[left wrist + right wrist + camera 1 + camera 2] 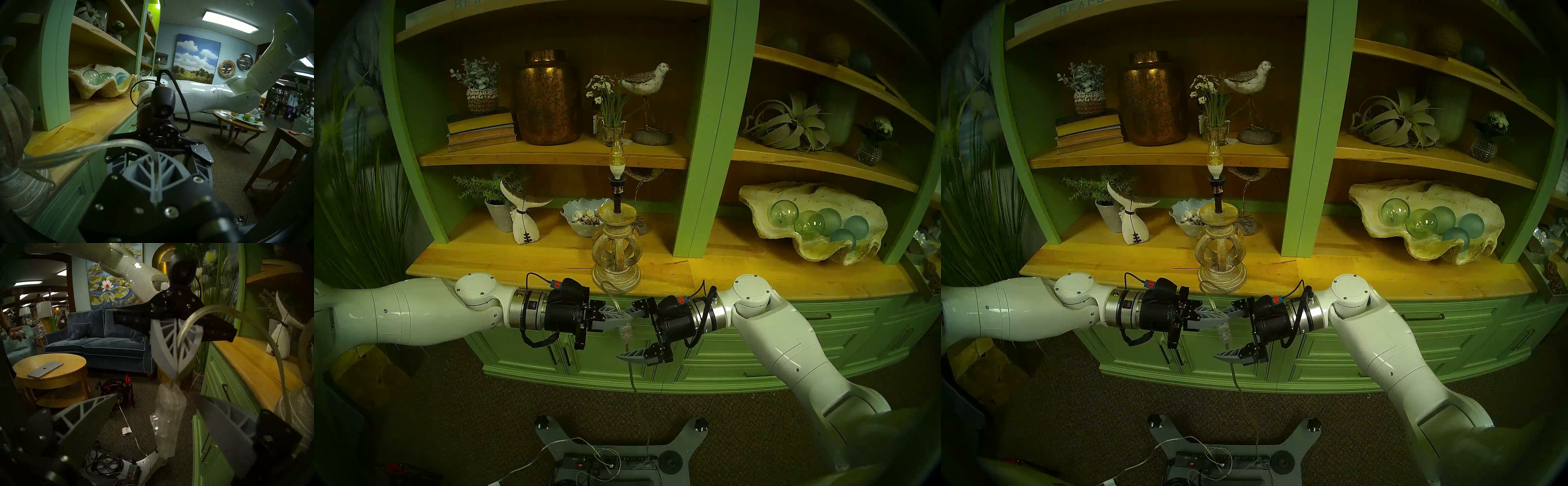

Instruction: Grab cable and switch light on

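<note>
The light is a candle-shaped bulb (615,156) (1214,156), unlit, on a black stem above a carved whitewashed lamp base (616,251) (1222,253) at the counter's front edge. The clear cable (633,380) (85,151) (278,361) arcs off the base and hangs toward the floor. My left gripper (628,316) (1227,317) (156,157) is shut on the cable just above the clear inline switch block (625,331) (1223,332) (167,421). My right gripper (624,334) (1222,334) (157,396) is open, one finger above and one below the switch, not touching it.
A green cabinet with a wooden counter (517,261) stands right behind both grippers, its shelves full of ornaments. Below lie the robot's grey base and a black power strip (609,461) with a thin white looped wire. A shell bowl (812,220) of glass balls sits at the right.
</note>
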{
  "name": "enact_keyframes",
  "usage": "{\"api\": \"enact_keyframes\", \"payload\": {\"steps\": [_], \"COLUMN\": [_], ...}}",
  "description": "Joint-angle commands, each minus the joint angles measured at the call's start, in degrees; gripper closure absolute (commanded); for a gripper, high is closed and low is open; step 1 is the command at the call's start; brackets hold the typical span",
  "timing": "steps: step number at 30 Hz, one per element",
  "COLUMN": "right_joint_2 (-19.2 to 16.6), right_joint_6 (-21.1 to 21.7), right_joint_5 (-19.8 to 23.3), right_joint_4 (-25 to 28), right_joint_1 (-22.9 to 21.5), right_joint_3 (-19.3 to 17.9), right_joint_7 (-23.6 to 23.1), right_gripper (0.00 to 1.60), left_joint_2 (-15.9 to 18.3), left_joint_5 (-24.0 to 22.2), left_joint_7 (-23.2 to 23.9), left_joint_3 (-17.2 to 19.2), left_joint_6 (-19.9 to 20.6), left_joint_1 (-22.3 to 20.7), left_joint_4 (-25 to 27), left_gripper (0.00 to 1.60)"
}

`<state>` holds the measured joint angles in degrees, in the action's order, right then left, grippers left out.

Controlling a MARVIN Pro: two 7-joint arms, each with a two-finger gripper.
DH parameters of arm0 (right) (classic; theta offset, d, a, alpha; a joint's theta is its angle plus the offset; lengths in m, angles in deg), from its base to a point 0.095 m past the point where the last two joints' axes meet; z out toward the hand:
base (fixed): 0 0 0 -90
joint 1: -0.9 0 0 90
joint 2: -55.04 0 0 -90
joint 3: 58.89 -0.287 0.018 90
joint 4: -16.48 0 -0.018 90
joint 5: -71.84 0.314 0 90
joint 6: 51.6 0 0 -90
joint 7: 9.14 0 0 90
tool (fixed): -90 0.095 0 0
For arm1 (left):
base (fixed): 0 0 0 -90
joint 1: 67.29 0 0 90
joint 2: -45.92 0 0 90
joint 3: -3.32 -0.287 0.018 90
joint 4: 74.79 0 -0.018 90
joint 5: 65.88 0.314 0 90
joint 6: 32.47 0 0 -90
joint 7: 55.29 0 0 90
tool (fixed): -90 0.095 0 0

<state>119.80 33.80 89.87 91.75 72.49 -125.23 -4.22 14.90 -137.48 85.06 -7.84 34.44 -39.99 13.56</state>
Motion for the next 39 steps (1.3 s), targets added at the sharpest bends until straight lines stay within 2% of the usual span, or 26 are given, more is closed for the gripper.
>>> {"api": "enact_keyframes", "payload": {"steps": [1,2,3,4,6,7,11,12,13,14,23,25,26,30,39], "right_joint_2": [0.14,0.15,0.15,0.15,0.15,0.15,0.27,0.09,-0.10,-0.41,-5.49,-7.10,-8.91,-11.91,-17.50], "right_joint_6": [0.12,0.13,0.15,0.17,0.15,0.14,0.53,0.27,0.14,0.15,0.66,0.71,0.59,0.45,-1.02], "right_joint_5": [1.41,1.45,1.48,1.49,1.50,1.49,1.52,1.65,1.78,1.85,2.50,2.89,3.39,3.14,2.81], "right_joint_4": [1.19,1.13,1.09,1.01,0.83,0.77,0.73,0.43,0.41,0.70,2.60,3.06,3.82,4.20,4.45], "right_joint_1": [-2.73,-2.80,-2.86,-2.95,-3.06,-3.08,-2.90,-2.79,-2.66,-2.41,1.15,2.64,4.62,9.40,16.02], "right_joint_3": [-0.17,-0.11,-0.06,0.05,0.24,0.31,0.20,0.13,0.06,-0.02,-2.12,-2.90,-4.18,-7.82,-11.34], "right_joint_7": [0.08,0.08,0.08,0.08,0.08,0.08,0.08,0.08,0.08,0.08,0.08,0.08,0.08,0.08,0.68], "right_gripper": [0.93,1.03,1.03,1.25,1.44,1.60,1.60,0.97,0.06,0.00,0.00,0.00,0.00,0.00,0.00], "left_joint_2": [0.08,0.08,0.08,0.08,0.09,0.09,0.09,0.09,0.09,0.09,0.09,0.09,0.08,0.06,0.01], "left_joint_5": [-0.82,-0.83,-0.83,-0.84,-0.85,-0.85,-0.86,-0.87,-0.87,-0.87,-0.79,-0.75,-0.70,-0.58,-0.35], "left_joint_7": [-0.08,-0.08,-0.08,-0.08,-0.07,-0.07,-0.06,-0.06,-0.06,-0.06,-0.12,-0.15,-0.17,-0.23,-0.35], "left_joint_3": [1.46,1.46,1.46,1.46,1.47,1.47,1.48,1.48,1.48,1.48,1.45,1.43,1.41,1.36,1.22], "left_joint_6": [-0.48,-0.48,-0.48,-0.48,-0.48,-0.48,-0.49,-0.49,-0.49,-0.49,-0.48,-0.46,-0.45,-0.42,-0.36], "left_joint_1": [-1.35,-1.35,-1.35,-1.35,-1.34,-1.34,-1.34,-1.34,-1.34,-1.34,-1.35,-1.36,-1.36,-1.35,-1.30], "left_joint_4": [0.31,0.31,0.31,0.31,0.31,0.32,0.32,0.32,0.32,0.32,0.33,0.33,0.32,0.31,0.26], "left_gripper": [1.60,1.60,1.60,1.60,1.60,1.60,1.60,1.60,1.60,1.60,1.60,1.60,1.60,1.60,1.60]}}
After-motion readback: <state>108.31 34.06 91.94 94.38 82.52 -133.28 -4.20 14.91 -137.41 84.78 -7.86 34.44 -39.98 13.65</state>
